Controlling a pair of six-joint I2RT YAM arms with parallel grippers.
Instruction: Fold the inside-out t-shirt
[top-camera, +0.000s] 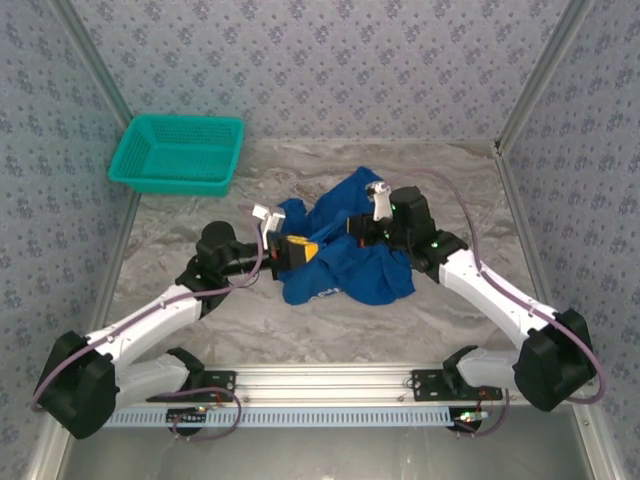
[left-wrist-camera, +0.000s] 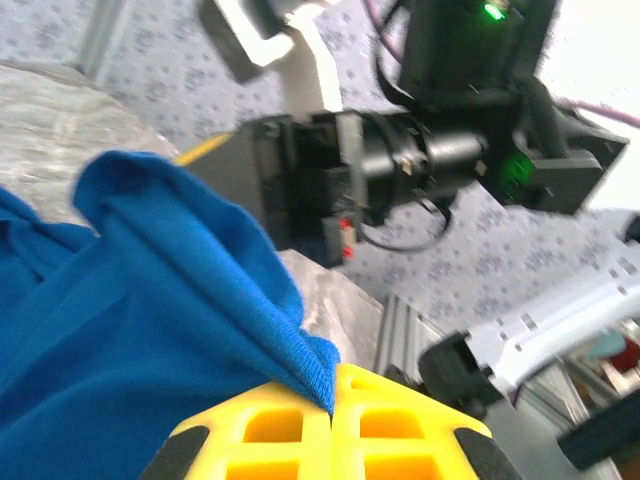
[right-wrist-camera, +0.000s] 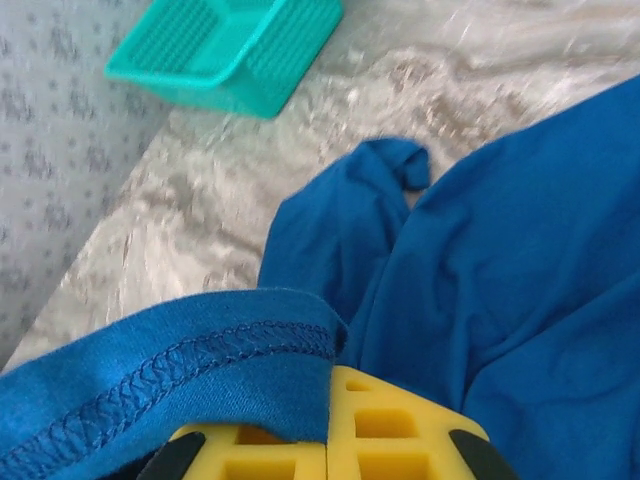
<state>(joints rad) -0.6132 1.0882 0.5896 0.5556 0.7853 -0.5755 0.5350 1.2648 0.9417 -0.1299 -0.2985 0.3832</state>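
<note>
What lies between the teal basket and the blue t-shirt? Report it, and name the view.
Bare marbled tabletop lies between the teal basket and the t-shirt, with nothing resting on it, as the right wrist view shows.

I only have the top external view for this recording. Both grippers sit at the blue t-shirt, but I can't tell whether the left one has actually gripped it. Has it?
Observer: Yes. In the left wrist view the left gripper is shut, with a fold of the t-shirt pinched between its yellow fingers.
Operator: And the right one?
Observer: The right wrist view shows the right gripper closed on an edge of the shirt too.
Operator: Which edge?
Observer: A hem. Rows of stitching run along it, right up to the jaws.
</note>
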